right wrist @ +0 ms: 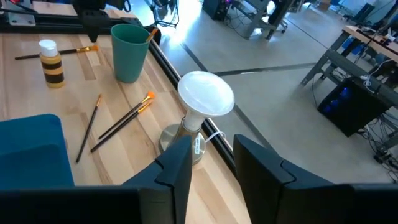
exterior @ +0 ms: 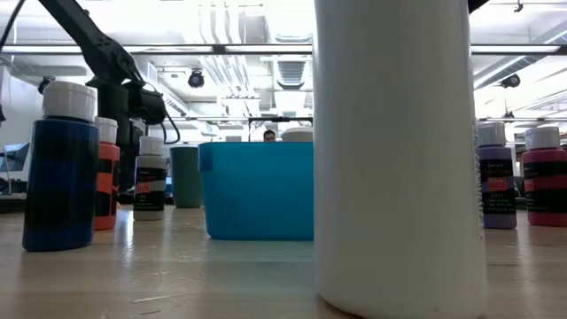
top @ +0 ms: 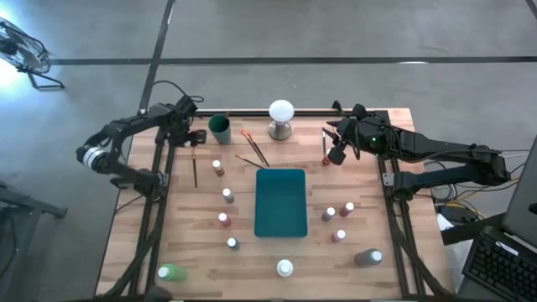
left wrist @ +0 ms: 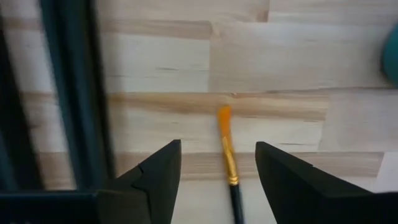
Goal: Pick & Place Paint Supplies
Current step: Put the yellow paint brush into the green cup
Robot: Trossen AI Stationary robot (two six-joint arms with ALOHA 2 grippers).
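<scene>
From above, the task looks barely begun: the teal tray [top: 280, 201] in the middle of the desk [top: 201, 252] shows no supplies in it, the small bottles [top: 227, 195] stand scattered on both sides of it and along the front edge, and two brushes [top: 252, 149] lie loose between the green cup [top: 219, 128] and the white ball lamp [top: 281, 118] near the back edge. The left hand [top: 191, 137] hangs over a dark-handled brush [top: 195, 168] near the back-left corner; the right hand [top: 334, 151] hovers near the back-right part of the desk. The level view only confirms bottles standing in a row around the tray, one white bottle [exterior: 399, 151] close to the lens. The left wrist view shows the fingers spread wide on either side of the brush's orange tip [left wrist: 226, 146], not touching it. The right wrist view shows its fingers parted, holding nothing, with the lamp's base ahead of them.
</scene>
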